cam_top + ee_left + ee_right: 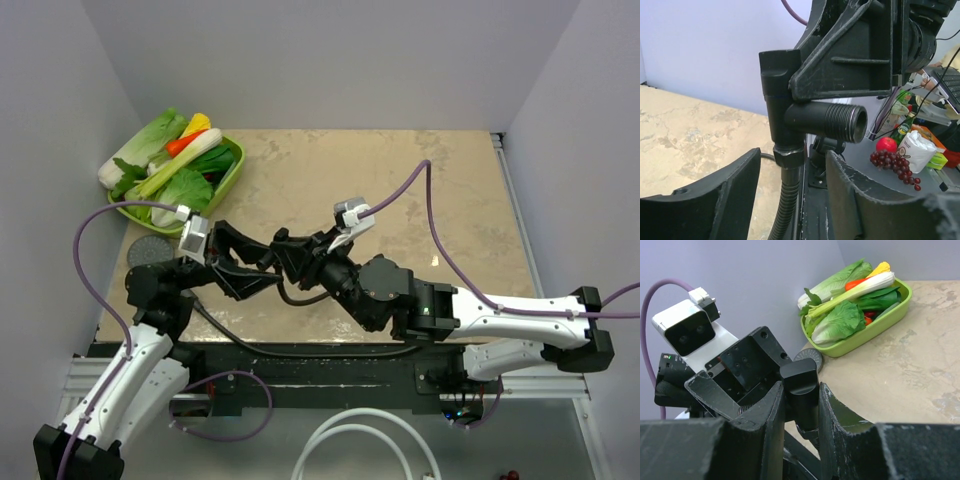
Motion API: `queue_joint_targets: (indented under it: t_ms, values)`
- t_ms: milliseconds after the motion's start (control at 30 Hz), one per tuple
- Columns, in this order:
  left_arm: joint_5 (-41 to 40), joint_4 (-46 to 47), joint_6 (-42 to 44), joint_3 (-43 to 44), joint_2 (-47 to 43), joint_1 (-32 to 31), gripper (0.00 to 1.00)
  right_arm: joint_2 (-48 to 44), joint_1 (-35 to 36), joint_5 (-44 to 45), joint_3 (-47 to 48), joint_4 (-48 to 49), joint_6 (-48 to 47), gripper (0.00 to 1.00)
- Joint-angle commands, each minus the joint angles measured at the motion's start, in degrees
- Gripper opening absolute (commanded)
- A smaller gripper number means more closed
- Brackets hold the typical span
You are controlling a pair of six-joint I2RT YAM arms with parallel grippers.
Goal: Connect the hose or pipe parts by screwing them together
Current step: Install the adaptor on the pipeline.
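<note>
Pose: right fingers (772,415) clamp T-fitting (801,382) upright | left fingers (725,200) open, straddling hose (785,205)

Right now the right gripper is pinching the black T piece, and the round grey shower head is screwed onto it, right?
Not quite. The right gripper does pinch the black T piece, but the round grey shower head lies on the table beside the green basket; the top view shows it.

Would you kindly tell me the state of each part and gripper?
T-fitting, gripped; threaded side port bare.
Hose, nut up against fitting's lower end.
Shower-head disc, lying on table.
Left gripper, open around hose.
Right gripper, shut on T-fitting.
</note>
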Motion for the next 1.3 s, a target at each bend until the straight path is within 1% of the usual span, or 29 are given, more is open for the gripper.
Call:
queue_joint_targets:
  t_ms: [0, 100, 133, 233, 300, 400, 467, 500, 533, 600, 700, 800, 933, 967, 1000, 1033, 1100, 1167, 1267]
  values:
    - [-1.7, 3.1, 0.5, 0.2, 0.6, -1.0, 0.56, 0.1, 0.0, -0.7, 1.8, 4.7, 0.1, 0.00]
    - [-2.8, 3.1, 1.1, -0.5, 0.7, -1.4, 0.43, 0.5, 0.0, -0.7, 2.2, 4.6, -0.1, 0.00]
    - [-3.1, 3.3, 1.3, -0.6, 0.5, -1.4, 0.34, 0.6, 0.0, -0.7, 2.2, 4.7, -0.1, 0.00]
    - [-2.9, 2.9, 2.3, -0.8, 0.6, -1.5, 0.22, 0.7, 0.1, -0.7, 2.1, 4.8, 0.0, 0.00]
    - [-2.5, 1.9, 2.8, -0.7, 0.3, -1.6, 0.21, 0.8, 0.0, -0.7, 2.3, 4.7, -0.1, 0.00]
    - [-1.9, 1.0, 2.7, -1.0, -0.4, -1.7, 0.25, 0.8, 0.1, -0.6, 2.5, 4.7, -0.3, 0.00]
    - [-1.8, 1.0, 2.4, -0.9, -0.7, -1.7, 0.40, 0.4, 0.0, -0.5, 2.5, 4.7, -0.4, 0.00]
    - [-1.8, 0.8, 2.3, -0.7, -0.8, -1.7, 0.64, 0.4, 0.0, -0.5, 2.5, 4.6, -0.5, 0.00]
    - [-1.7, 0.5, 2.4, -0.5, -0.7, -1.7, 0.72, 0.2, 0.0, -0.4, 2.5, 4.6, -0.6, 0.00]
    - [-1.6, -1.0, 2.8, -0.3, -1.2, -1.7, 0.83, -0.1, 0.0, -0.1, 2.4, 4.6, -0.8, 0.00]
    - [-1.2, -2.3, 3.3, -0.1, -1.3, -1.7, 0.85, -0.7, 0.0, 0.2, 2.2, 4.6, -1.0, 0.00]
    - [-1.3, -3.8, 4.1, -0.1, -1.7, -1.7, 0.85, -1.2, 0.0, 0.3, 1.8, 4.8, -1.2, 0.00]
    - [-2.0, -5.7, 5.8, -0.6, -1.5, -1.7, 0.76, -1.7, 0.1, 0.3, 1.4, 4.9, -1.2, 0.00]
    - [-2.2, -5.5, 5.9, -0.6, -1.4, -1.7, 0.72, -1.7, 0.0, 0.2, 1.3, 4.9, -1.1, 0.00]
    - [-2.4, -5.3, 6.0, -0.6, -1.3, -1.7, 0.59, -1.8, 0.0, 0.2, 1.1, 4.8, -0.9, 0.00]
    - [-2.9, -5.0, 6.0, -0.5, -1.3, -1.7, 0.53, -1.8, 0.0, 0.0, 1.0, 4.9, -0.8, 0.00]
    - [-3.5, -4.8, 6.2, -0.5, -1.1, -1.7, 0.43, -1.9, 0.1, 0.0, 0.9, 5.0, -0.8, 0.00]
    - [-4.1, -4.6, 5.9, -0.5, -1.1, -1.7, 0.43, -2.0, 0.0, -0.2, 0.9, 5.0, -0.8, 0.00]
    - [-5.0, -3.9, 5.3, -0.3, -1.1, -1.6, 0.39, -2.1, 0.0, -0.4, 0.6, 4.8, -0.3, 0.00]
